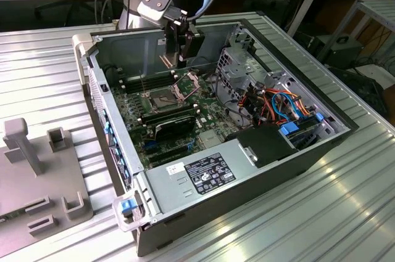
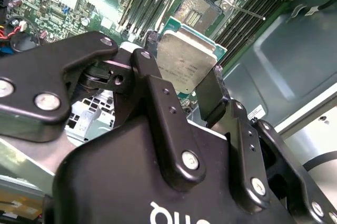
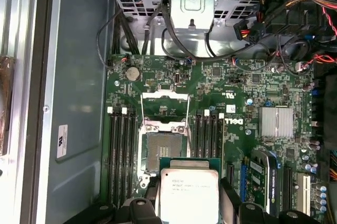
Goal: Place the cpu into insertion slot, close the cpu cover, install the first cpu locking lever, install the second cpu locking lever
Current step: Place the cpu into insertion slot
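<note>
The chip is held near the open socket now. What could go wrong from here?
The cpu, gripped only by its edges in the pincer, might slip and fall on the pins of the insertion slot.
The open cpu cover stands close beside the slot; the pincer could strike it while descending.
</note>
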Tool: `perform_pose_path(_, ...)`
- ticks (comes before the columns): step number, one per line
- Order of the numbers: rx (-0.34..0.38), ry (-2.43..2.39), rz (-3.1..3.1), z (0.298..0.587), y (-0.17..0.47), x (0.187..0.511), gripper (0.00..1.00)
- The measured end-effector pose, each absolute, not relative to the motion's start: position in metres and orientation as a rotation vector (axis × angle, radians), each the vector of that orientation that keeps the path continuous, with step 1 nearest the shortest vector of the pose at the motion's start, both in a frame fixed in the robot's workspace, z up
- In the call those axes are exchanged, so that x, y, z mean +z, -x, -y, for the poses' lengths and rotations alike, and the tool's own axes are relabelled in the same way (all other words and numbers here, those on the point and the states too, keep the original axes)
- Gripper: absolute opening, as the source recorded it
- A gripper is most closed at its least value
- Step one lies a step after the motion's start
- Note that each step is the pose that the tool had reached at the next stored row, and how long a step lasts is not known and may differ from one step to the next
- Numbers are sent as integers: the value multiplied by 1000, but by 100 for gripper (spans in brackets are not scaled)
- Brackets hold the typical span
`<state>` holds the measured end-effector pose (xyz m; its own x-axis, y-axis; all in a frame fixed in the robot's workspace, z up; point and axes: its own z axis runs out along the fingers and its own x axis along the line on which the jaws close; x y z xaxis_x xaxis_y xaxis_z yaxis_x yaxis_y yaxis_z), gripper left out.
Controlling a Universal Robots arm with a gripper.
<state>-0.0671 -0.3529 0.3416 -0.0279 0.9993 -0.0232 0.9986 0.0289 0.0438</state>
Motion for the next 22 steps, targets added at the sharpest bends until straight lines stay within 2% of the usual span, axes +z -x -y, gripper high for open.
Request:
perform_pose_path(15,17,-2174,-2208,326,60,304,54)
perform_pose_path(22,16,-2174,-2208,324,60,286,54)
